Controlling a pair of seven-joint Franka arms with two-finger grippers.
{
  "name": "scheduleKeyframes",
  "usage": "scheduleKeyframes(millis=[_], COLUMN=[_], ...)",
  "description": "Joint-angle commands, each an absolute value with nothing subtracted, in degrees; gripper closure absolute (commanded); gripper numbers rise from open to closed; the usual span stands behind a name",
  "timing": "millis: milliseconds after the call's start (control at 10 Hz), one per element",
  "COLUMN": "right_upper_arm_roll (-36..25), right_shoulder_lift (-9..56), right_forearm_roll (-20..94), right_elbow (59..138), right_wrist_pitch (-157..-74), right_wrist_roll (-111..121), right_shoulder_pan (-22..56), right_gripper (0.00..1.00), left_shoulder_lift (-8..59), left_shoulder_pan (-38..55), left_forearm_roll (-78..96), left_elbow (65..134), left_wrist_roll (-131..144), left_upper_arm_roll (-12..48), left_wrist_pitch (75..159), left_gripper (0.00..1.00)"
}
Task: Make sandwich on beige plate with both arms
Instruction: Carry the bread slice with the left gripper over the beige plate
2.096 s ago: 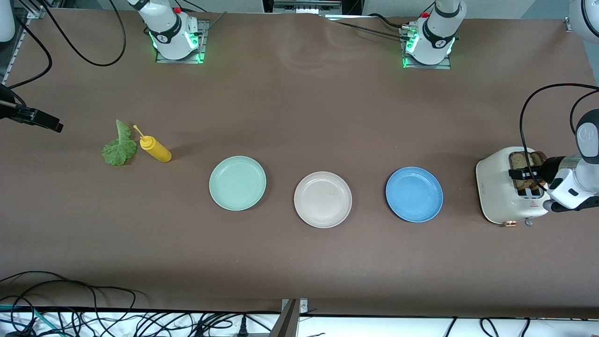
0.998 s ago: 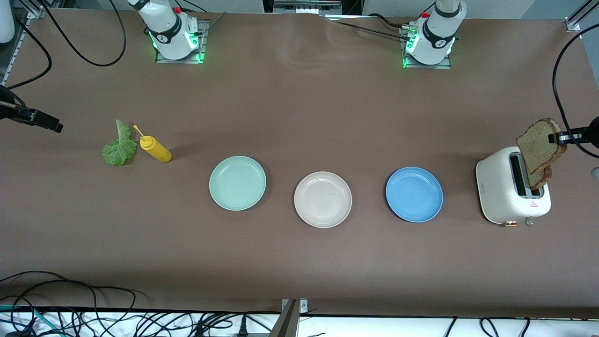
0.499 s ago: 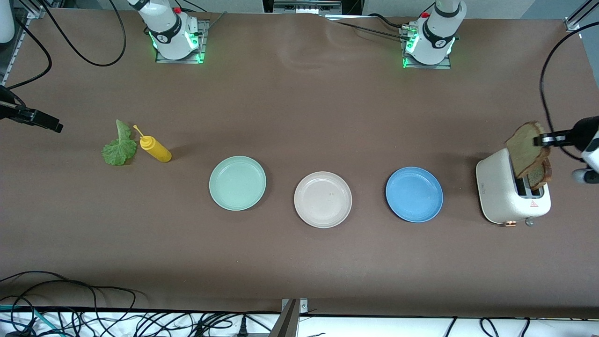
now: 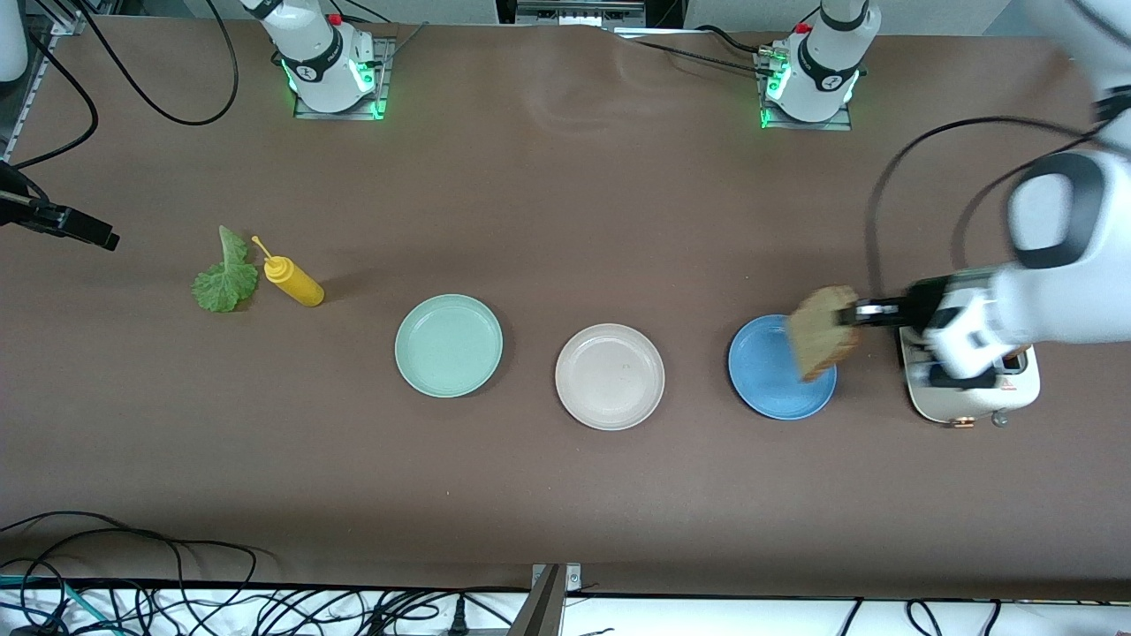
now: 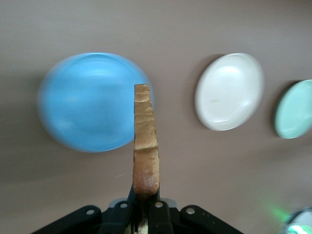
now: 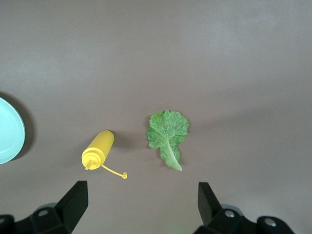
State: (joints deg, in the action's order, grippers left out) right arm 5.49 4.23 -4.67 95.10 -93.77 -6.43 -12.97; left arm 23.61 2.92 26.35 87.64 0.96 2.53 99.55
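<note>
My left gripper [image 4: 855,313] is shut on a brown bread slice [image 4: 822,332] and holds it on edge over the blue plate's [image 4: 767,382] rim. In the left wrist view the slice [image 5: 145,141] stands between the closed fingers of the left gripper [image 5: 145,197]. The beige plate [image 4: 610,376] lies bare between the blue and mint-green plates; it also shows in the left wrist view [image 5: 229,92]. The green lettuce leaf [image 4: 224,276] lies toward the right arm's end. My right gripper [image 6: 141,190] hangs open and empty high over the lettuce [image 6: 167,132]. A second slice is hidden.
A yellow squeeze bottle [image 4: 295,281] lies beside the lettuce. A mint-green plate [image 4: 449,344] sits beside the beige plate. A white toaster [image 4: 967,402] stands at the left arm's end, partly covered by the left arm. Cables run along the table's near edge.
The left gripper lifted the bread slice out of the toaster and carried it toward the right arm's end, to over the blue plate. The right arm has not moved.
</note>
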Motion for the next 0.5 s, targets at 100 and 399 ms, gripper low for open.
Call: scheduleKeyframes(millis=[100, 399], right_upper_arm_roll=[5.6, 5.6], right_shoulder_lift=[4.0, 4.0], right_forearm_roll=[-3.6, -3.6], right_elbow=[95.0, 95.0], right_wrist_pitch=[-93.6, -93.5], right_wrist_roll=[-5.9, -5.9], right_shoulder_pan=[-13.5, -13.5], right_gripper=[0.00, 0.00], left_shoulder_lift=[25.2, 31.4], left_shoulder_pan=[10.7, 17.5], left_forearm_roll=[40.4, 49.1], left_elbow=[92.4, 91.3], left_wrist_roll=[0.9, 0.7], left_upper_arm_roll=[1.9, 1.9], left_wrist_pitch=[111.6, 119.6], left_gripper=[1.00, 1.00])
